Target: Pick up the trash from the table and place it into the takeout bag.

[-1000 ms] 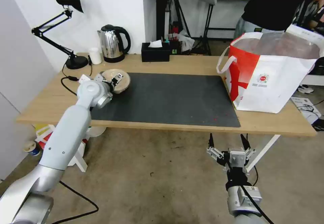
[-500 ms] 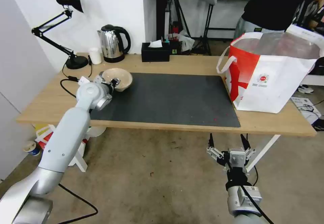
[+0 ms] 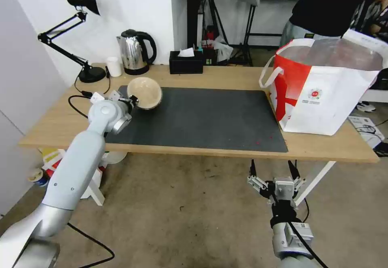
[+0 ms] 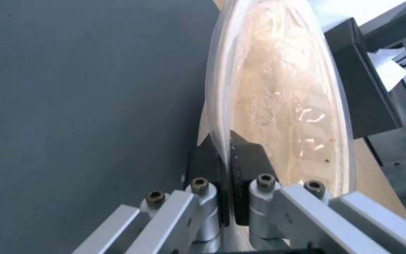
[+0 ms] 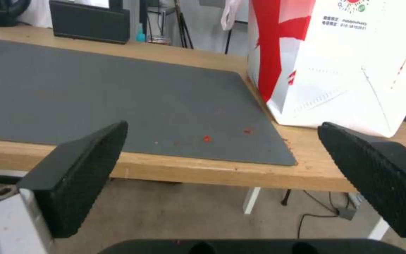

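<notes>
My left gripper (image 3: pixel 133 99) is shut on the rim of a beige pulp bowl (image 3: pixel 145 93), a piece of the trash. The bowl is tipped on its side above the far left part of the dark-grey mat (image 3: pixel 202 118) on the table (image 3: pixel 323 148). In the left wrist view the black pads (image 4: pixel 240 155) pinch the bowl's thin rim (image 4: pixel 278 88). The takeout bag (image 3: pixel 323 94), white with a red panel and open at the top, stands at the table's right end. My right gripper (image 3: pixel 273 171) hangs open below the table's front edge, short of the bag (image 5: pixel 344 63).
At the back of the table stand a black desk lamp (image 3: pixel 87 72), a small white cup (image 3: pixel 114 66), a steel kettle (image 3: pixel 135 52) and a black tissue box (image 3: pixel 186 62). A cable (image 3: pixel 79 98) runs along the left edge. A person stands behind the bag.
My left gripper has shut on the bowl's rim, shifting slightly left and toward the front. The right arm has not moved.
</notes>
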Robot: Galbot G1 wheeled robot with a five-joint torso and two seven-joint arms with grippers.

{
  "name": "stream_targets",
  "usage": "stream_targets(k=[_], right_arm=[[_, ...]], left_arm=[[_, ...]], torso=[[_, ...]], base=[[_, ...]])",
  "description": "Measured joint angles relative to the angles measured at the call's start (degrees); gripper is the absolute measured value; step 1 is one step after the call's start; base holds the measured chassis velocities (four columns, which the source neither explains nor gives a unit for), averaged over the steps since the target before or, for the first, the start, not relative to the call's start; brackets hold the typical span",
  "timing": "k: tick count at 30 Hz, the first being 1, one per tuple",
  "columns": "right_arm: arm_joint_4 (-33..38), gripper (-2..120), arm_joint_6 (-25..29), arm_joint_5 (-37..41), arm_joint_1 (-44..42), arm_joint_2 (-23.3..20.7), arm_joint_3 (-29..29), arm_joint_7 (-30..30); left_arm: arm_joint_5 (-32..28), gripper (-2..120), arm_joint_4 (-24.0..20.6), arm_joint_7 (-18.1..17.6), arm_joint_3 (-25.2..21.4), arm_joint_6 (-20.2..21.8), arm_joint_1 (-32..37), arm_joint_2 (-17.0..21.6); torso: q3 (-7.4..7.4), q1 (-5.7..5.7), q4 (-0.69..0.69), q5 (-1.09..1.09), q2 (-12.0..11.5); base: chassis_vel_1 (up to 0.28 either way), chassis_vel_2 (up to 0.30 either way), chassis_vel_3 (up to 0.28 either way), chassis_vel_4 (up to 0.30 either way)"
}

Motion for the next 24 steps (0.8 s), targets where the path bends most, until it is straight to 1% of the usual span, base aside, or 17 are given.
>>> stream_targets(k=[5, 7, 8, 9, 10, 11, 12, 13, 14, 16, 17, 18, 19, 20, 22, 24], right_arm=[[0.0, 100, 0.0, 0.0, 0.0, 0.0, 0.0, 0.0], [0.0, 100, 0.0, 0.0, 0.0, 0.0, 0.0, 0.0], [0.0, 100, 0.0, 0.0, 0.0, 0.0, 0.0, 0.0], [0.0, 100, 0.0, 0.0, 0.0, 0.0, 0.0, 0.0], [0.0, 100, 0.0, 0.0, 0.0, 0.0, 0.0, 0.0], [0.0, 100, 0.0, 0.0, 0.0, 0.0, 0.0, 0.0], [0.0, 100, 0.0, 0.0, 0.0, 0.0, 0.0, 0.0], [0.0, 100, 0.0, 0.0, 0.0, 0.0, 0.0, 0.0], [0.0, 100, 0.0, 0.0, 0.0, 0.0, 0.0, 0.0], [0.0, 100, 0.0, 0.0, 0.0, 0.0, 0.0, 0.0], [0.0, 100, 0.0, 0.0, 0.0, 0.0, 0.0, 0.0], [0.0, 100, 0.0, 0.0, 0.0, 0.0, 0.0, 0.0], [0.0, 100, 0.0, 0.0, 0.0, 0.0, 0.0, 0.0], [0.0, 100, 0.0, 0.0, 0.0, 0.0, 0.0, 0.0], [0.0, 100, 0.0, 0.0, 0.0, 0.0, 0.0, 0.0], [0.0, 100, 0.0, 0.0, 0.0, 0.0, 0.0, 0.0]], left_arm=[[0.0, 0, -0.43, -0.05, -0.34, -0.1, 0.37, 0.26], [0.0, 0, -1.52, -0.05, -0.74, -0.17, 0.71, 0.71], [-0.01, 0, -2.79, 0.0, -0.97, -0.21, 0.89, 1.13], [-0.01, 0, -2.79, 0.0, -0.97, -0.21, 0.89, 1.13], [-0.11, 0, -4.31, 0.13, -1.15, -0.23, 1.01, 1.56], [-0.58, 0, -6.73, 0.43, -1.32, -0.27, 1.0, 2.25], [-1.22, 0, -8.82, 0.58, -1.38, -0.42, 0.74, 2.85], [-1.22, 0, -8.82, 0.58, -1.38, -0.42, 0.74, 2.85], [-2.72, 0, -11.83, 0.64, -1.25, -0.93, -0.44, 3.98], [-5.87, 0, -16.24, 0.65, -0.06, -1.76, -3.84, 6.24], [-5.87, 0, -16.24, 0.65, -0.06, -1.76, -3.84, 6.24], [-7.33, 0, -18.2, 0.89, 1.08, -2.31, -5.85, 7.49], [-8.15, 0, -19.09, 1.17, 1.78, -2.45, -7.01, 8.07], [-8.15, 0, -19.09, 1.17, 1.78, -2.45, -7.01, 8.07], [-10.27, 0, -20.67, 2.45, 4.61, -2.86, -11.91, 8.94], [-10.56, 0, -20.14, 4.78, 7.63, -3.59, -15.57, 9.22]], torso=[[0.0, 0.0, 0.0, 0.0, 0.0], [0.0, 0.0, 0.0, -0.01, 0.0], [0.0, 0.0, 0.0, -0.01, 0.0], [0.0, 0.0, 0.0, -0.01, 0.0], [0.01, 0.0, 0.01, -0.02, -0.01], [0.01, 0.0, 0.01, -0.03, 0.0], [0.01, 0.0, 0.02, 0.01, 0.0], [0.01, 0.0, 0.02, 0.01, 0.0], [0.0, 0.0, 0.01, 0.0, 0.0], [0.0, 0.0, 0.0, 0.02, 0.0], [0.0, 0.0, 0.0, 0.02, 0.0], [0.0, 0.0, 0.0, 0.02, 0.0], [0.0, 0.0, 0.0, 0.02, 0.0], [0.0, 0.0, 0.0, 0.02, 0.0], [0.0, 0.0, 0.01, 0.01, 0.0], [0.0, 0.0, -0.02, 0.01, 0.0]], base=[[0.0, 0.0, 0.0, 0.0], [0.0, 0.0, 0.0, 0.0], [0.0, 0.0, 0.0, 0.0], [0.0, 0.0, 0.0, 0.0], [0.0, 0.0, 0.0, 0.0], [0.0, 0.0, 0.0, 0.0], [0.0, 0.0, 0.0, 0.0], [0.0, 0.0, 0.0, 0.0], [0.0, 0.0, 0.0, 0.0], [0.0, 0.0, 0.0, 0.0], [0.0, 0.0, 0.0, 0.0], [0.0, 0.0, 0.0, 0.0], [0.0, 0.0, 0.0, 0.0], [0.0, 0.0, 0.0, 0.0], [0.0, 0.0, 0.0, 0.0], [0.0, 0.0, 0.0, 0.0]])
